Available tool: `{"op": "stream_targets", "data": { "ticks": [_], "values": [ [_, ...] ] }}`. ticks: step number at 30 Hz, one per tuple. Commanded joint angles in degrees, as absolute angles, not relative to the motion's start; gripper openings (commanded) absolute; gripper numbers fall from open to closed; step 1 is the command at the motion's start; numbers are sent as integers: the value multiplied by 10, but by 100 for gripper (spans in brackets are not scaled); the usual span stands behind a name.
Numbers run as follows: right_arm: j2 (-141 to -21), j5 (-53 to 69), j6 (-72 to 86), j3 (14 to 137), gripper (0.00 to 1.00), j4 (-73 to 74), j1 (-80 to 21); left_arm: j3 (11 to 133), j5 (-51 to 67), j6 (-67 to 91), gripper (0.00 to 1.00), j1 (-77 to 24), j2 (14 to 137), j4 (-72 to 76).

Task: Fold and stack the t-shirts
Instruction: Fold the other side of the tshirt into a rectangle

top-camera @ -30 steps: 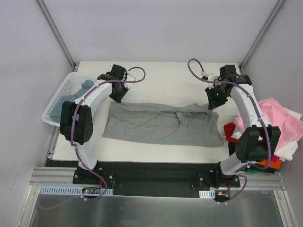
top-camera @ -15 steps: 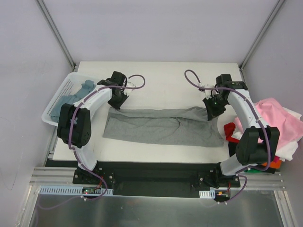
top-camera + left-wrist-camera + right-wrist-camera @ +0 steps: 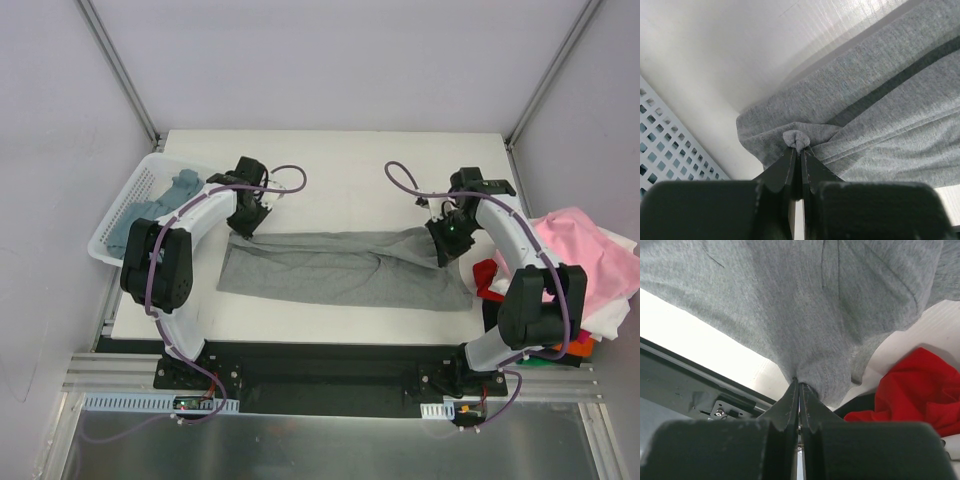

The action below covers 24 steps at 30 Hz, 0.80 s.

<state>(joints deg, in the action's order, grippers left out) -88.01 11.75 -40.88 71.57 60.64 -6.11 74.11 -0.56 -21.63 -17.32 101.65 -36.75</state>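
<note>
A light heather-grey t-shirt (image 3: 345,268) is laid out across the middle of the white tabletop (image 3: 340,170) as a long band running from left to right, with creases along its length. Its near edge rests flat on the tabletop, and its far edge is gripped at both ends.

The left arm (image 3: 195,215) is bent over the far left corner of the cloth. In the left wrist view its jaws are seen pressed together, with a small bunched nub of grey fabric pinched between the tips. The cloth is folded beyond that nub, with an upper layer held raised over the layer on the tabletop.

The right arm (image 3: 515,230) is curved over the far right corner. In the right wrist view its jaws are likewise closed tight, and a fold of the grey fabric is pinched between them and drawn to a point at the tips.

A white slatted basket (image 3: 115,225) is set at the left edge of the tabletop, just beside the left arm, and a dusty blue-teal t-shirt (image 3: 180,185) is heaped inside it. At the right edge a red t-shirt (image 3: 487,278) is found just beside the right end of the grey one. A pink t-shirt (image 3: 585,250) is piled further right, and a strip of orange cloth (image 3: 570,347) is visible at the near side of that pile.
</note>
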Motion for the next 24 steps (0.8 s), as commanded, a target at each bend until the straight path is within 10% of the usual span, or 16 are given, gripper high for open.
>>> {"op": "stream_targets", "data": {
  "ticks": [1,6,15,24],
  "values": [
    [-860,100,-422,702,1,616,-67,730,-18,-218,0,-178,999,-381],
    [-862,89,-422,677,1,606,-71,717,-27,-221,12,-178,998,-382],
    [-874,87,-422,649,1,586,-72,706,-30,-219,92,-178,984,-381],
    [-880,95,-421,640,1,579,-75,745,-18,-205,99,-178,971,-382]
  ]
}}
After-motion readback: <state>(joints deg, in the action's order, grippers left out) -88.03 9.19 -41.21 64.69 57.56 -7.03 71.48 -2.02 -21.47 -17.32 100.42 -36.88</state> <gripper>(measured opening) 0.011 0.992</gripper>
